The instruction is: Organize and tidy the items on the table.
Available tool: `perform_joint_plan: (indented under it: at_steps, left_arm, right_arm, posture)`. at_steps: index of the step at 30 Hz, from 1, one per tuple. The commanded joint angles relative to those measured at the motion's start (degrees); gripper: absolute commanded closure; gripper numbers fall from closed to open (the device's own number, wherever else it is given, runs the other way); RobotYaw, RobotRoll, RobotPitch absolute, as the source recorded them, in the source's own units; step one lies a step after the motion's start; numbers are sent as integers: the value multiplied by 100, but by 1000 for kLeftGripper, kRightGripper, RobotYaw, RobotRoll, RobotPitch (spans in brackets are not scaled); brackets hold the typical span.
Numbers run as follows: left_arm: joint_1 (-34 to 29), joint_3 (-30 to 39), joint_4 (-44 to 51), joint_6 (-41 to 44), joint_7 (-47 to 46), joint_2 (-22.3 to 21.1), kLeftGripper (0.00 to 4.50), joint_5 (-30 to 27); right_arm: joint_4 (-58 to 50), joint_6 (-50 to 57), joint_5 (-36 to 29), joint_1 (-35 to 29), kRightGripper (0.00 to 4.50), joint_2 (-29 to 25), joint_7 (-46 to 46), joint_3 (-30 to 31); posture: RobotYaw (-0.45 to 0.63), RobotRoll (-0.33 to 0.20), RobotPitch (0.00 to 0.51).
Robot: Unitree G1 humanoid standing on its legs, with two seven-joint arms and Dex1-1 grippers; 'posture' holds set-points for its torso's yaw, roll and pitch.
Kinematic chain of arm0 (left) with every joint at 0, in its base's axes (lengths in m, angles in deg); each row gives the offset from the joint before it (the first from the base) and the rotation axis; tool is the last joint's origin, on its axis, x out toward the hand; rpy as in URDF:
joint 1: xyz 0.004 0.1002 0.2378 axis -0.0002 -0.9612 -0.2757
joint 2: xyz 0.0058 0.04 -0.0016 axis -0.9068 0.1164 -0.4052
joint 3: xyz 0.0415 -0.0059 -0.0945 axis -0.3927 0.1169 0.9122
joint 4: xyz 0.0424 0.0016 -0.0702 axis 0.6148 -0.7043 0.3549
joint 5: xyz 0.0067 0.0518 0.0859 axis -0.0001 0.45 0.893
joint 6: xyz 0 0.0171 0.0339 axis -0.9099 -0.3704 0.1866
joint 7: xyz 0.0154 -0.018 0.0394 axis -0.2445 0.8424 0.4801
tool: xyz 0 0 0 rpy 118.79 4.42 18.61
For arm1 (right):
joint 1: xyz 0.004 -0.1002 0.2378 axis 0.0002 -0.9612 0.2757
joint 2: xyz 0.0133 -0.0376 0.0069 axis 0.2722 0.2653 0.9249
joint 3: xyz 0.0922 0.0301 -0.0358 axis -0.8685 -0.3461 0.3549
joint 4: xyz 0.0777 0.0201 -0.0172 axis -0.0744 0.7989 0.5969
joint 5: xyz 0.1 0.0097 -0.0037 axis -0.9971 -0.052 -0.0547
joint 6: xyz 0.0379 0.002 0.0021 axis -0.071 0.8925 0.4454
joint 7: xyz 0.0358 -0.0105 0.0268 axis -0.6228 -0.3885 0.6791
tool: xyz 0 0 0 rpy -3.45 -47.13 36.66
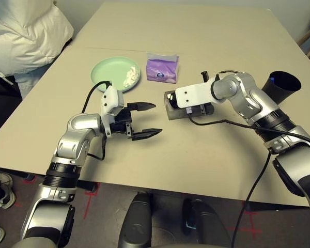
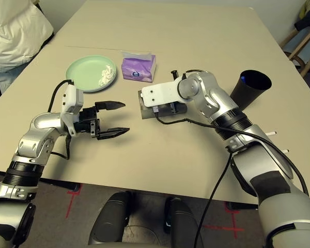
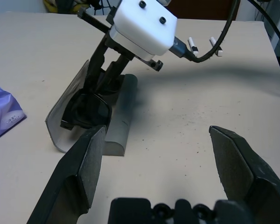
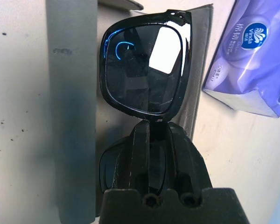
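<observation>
The glasses case point(image 3: 121, 120) is the landmark here. Nearest, the right gripper point(image 4: 150, 135) is closed on the black sunglasses point(image 4: 144, 70), held in or just over the open case, so that pairing looks nearly done; release and closing the lid remain. To the left of the case, the left gripper point(image 1: 151, 121) stands wide open and empty. Beyond the case, on its left, lies a purple tissue pack point(image 1: 162, 69); farther left, a green plate point(image 1: 97, 71) carries white crumpled tissue point(image 1: 130, 77), seemingly still to be cleared. To the right of the case stands the black cup point(image 2: 246, 93), with something blue inside, and two white sticks point(image 3: 192, 45) lie loose nearer the robot, probably awaiting tidying.
</observation>
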Motion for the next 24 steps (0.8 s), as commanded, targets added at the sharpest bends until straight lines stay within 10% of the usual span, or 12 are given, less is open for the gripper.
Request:
perform_joint_plan:
  at_steps: [1,12,21,24]
  left_arm:
    - [-31,-29,94,42,14,-75,0,3]
    - [-33,-43,88,36,-22,-69,0,28]
    - [-25,-55,41,-10,-67,-23,0,53]
    - [-49,-67,52,-17,-96,5,0,48]
  right_arm:
    - [-15,-18,25,-117,4168,-46,73,81]
    - [-59,136,42,-127,4168,18,129,54]
    - [-65,295,55,38,401,-91,175,-47]
    - [-156,433,-76,147,29,-213,318,-195]
  posture:
    - [318,0,123]
    - [314,0,116]
    - [292,0,106]
    - [278,0,104]
